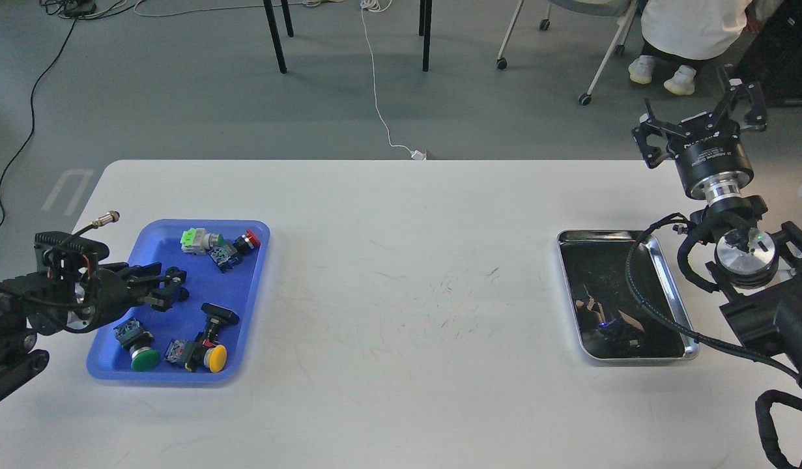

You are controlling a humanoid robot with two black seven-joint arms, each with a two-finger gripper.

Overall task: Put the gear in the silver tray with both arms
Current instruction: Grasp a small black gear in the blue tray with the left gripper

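Note:
The silver tray lies at the table's right side, its dark floor holding only reflections. My left gripper reaches from the left into the blue tray, low over the spot where two small black gears lay. Its dark fingers stand apart and cover the farther gear, so I cannot tell it from the fingertips. My right gripper is open and empty, raised beyond the table's far right corner, well behind the silver tray. Its arm and a black cable loop overlap the tray's right side.
The blue tray also holds push-button switches: a green-white one, a red one, a green one, a yellow one. Beyond the table are chair legs, floor cables and a seated person.

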